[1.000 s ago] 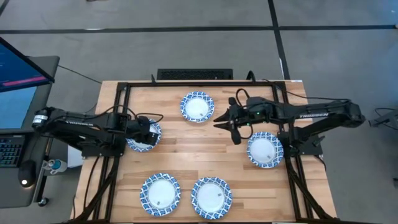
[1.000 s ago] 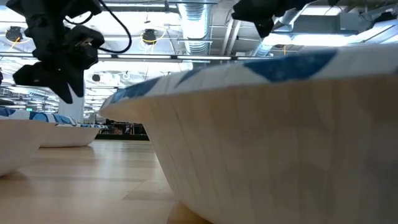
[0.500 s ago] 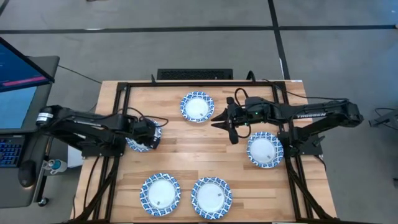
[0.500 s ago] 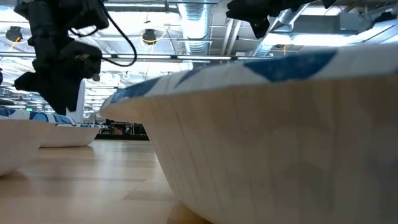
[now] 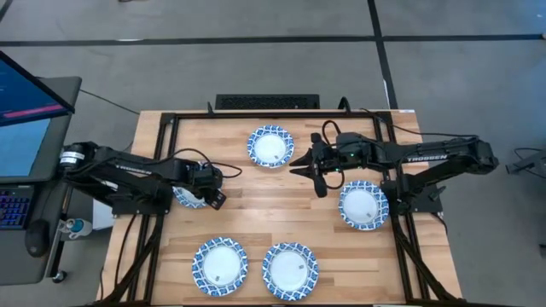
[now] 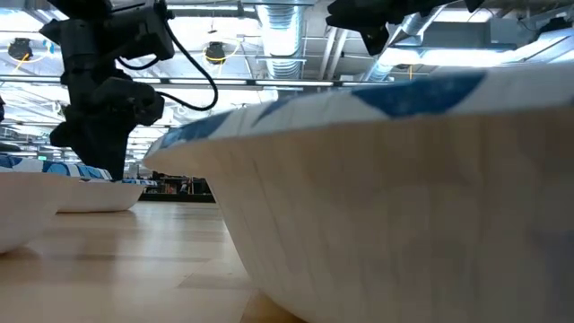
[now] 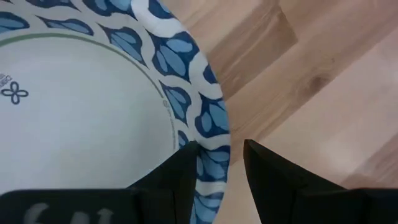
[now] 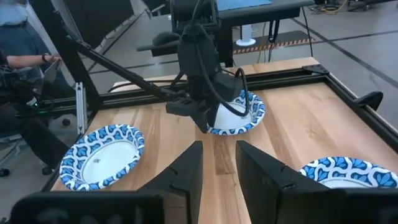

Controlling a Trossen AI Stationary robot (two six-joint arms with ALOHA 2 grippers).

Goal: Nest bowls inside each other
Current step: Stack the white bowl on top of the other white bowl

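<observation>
Jaws of the left gripper (image 7: 214, 177) straddle a bowl's (image 7: 81, 112) rim, unclosed; a shallow pinch could slip.

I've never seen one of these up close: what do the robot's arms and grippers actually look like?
Both arms are black, slim and jointed, with black cables looping alongside. The right arm bears white lettering along its length. Each ends in a gripper with two dark, flat, tapering fingers: the left gripper and the right gripper.
</observation>
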